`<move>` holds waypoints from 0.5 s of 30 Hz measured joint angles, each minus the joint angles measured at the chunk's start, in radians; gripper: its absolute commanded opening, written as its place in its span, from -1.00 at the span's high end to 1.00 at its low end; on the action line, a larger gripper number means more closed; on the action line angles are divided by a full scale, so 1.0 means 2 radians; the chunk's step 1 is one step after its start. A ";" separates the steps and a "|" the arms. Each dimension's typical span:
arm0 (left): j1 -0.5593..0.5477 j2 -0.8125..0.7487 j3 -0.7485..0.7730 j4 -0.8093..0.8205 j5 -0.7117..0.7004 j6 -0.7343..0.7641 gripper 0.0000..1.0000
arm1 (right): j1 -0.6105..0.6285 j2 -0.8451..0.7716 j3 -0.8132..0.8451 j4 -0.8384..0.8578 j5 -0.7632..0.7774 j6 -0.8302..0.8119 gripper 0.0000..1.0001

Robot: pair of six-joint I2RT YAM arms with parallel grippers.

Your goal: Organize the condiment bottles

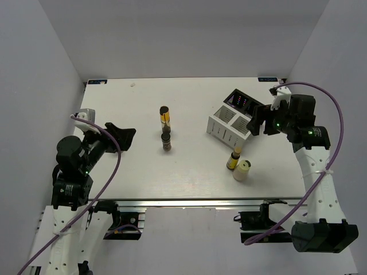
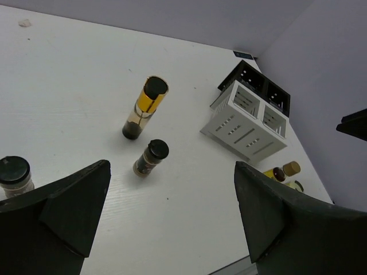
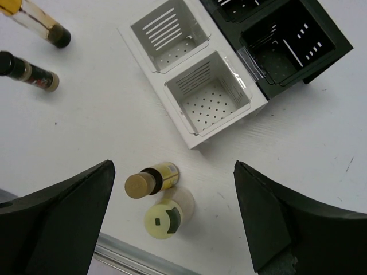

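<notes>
The slim yellow bottle with a black cap (image 1: 165, 116) stands mid-table, with the short dark-brown bottle (image 1: 166, 141) just in front of it. The amber-yellow dark-necked bottle (image 1: 233, 159) and the squat cream jar (image 1: 241, 171) stand together at the front right. My left gripper (image 1: 123, 136) is open and empty, left of the middle pair; its view shows the slim bottle (image 2: 145, 107) and the brown bottle (image 2: 151, 158). My right gripper (image 1: 256, 122) is open and empty, high over the rack's right end. Between its fingers I see the amber bottle (image 3: 152, 180) and the cream jar (image 3: 166, 216).
A white slatted rack (image 1: 229, 125) with two empty compartments (image 3: 195, 86) stands at the right. A black basket (image 1: 241, 101) with holes is behind it. A small pale jar with a black lid (image 2: 12, 175) stands near my left gripper. The table's front edge (image 3: 132, 255) lies just beyond the cream jar.
</notes>
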 measured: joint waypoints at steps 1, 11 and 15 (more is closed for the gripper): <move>0.000 0.002 -0.001 -0.001 0.007 0.001 -0.96 | 0.000 -0.001 -0.002 -0.002 -0.007 -0.007 -0.79; 0.000 0.006 -0.022 -0.006 0.042 0.004 -0.96 | 0.000 -0.095 -0.082 0.006 -0.093 -0.164 -0.79; 0.000 0.007 -0.030 -0.006 0.046 0.001 -0.50 | 0.000 -0.093 -0.082 -0.010 -0.112 -0.216 -0.77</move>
